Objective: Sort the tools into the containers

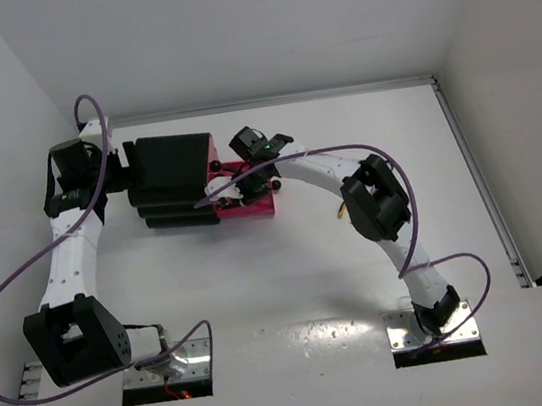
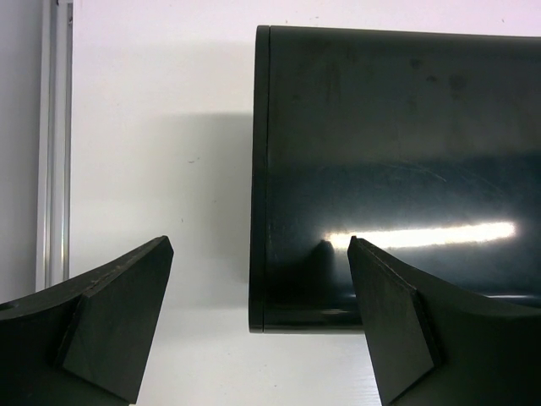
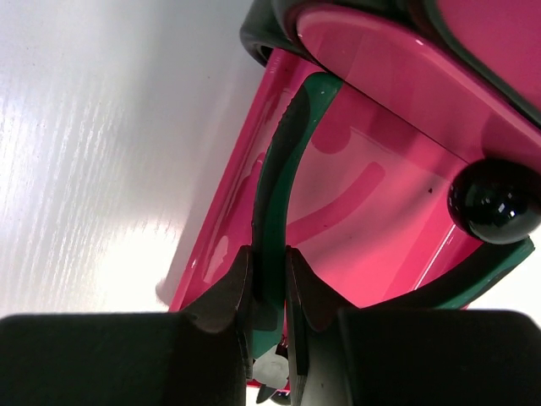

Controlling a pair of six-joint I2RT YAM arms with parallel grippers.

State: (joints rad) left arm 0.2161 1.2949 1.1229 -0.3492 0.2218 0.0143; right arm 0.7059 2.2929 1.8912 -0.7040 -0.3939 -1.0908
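Note:
The black cabinet lies at the back left, and its dark glossy wall fills the right part of the left wrist view. One pink drawer is pulled out to the right; its inside shows in the right wrist view, with a round black knob. My right gripper is shut on a curved green-and-black tool handle and holds it over the open drawer. My left gripper is open and empty at the cabinet's left end. The silver wrench is out of view.
A small yellow thing lies on the table beside my right arm's elbow, mostly hidden. White walls close in at the left, back and right. A metal rail runs along the table's right edge.

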